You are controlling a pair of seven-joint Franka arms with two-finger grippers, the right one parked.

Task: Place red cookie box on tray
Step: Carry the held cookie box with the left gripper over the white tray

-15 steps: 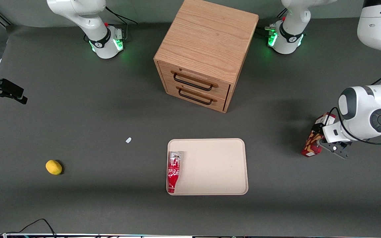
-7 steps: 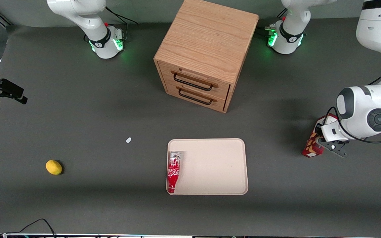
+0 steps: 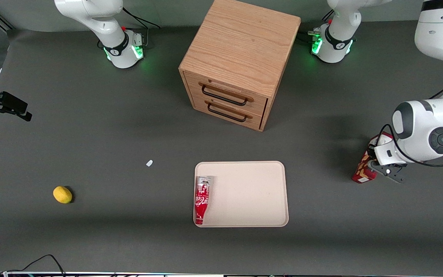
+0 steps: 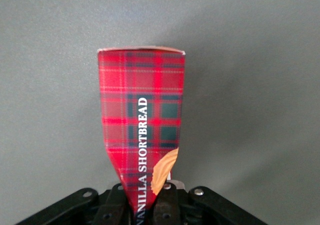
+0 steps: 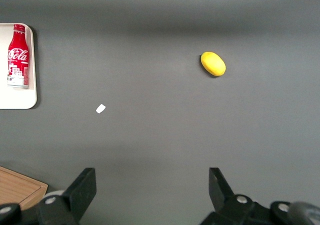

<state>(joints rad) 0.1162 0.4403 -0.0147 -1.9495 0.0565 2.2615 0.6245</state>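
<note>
- While the end effector (image 4: 145, 197) grips the cookie box (image 3: 363, 169) near one end, the box stands tilted toward the working arm's end of the counter (image 3: 90, 134).
- Seen from the wrist, the box (image 4: 142, 120) shows red tartan, the words "VANILLA SHORTBREAD" and a tan cookie picture, its sides pinched in between the fingers.
- Well apart from the box, the tray (image 3: 252, 192) lies flat on the counter, nearer the front camera than the wooden drawer cabinet (image 3: 237, 61).
- On the tray, along its edge toward the parked arm, lies a red Coca-Cola bottle (image 3: 202, 199).
- Toward the parked arm's end sit a yellow lemon (image 3: 62, 194) and a small white scrap (image 3: 149, 163).
</note>
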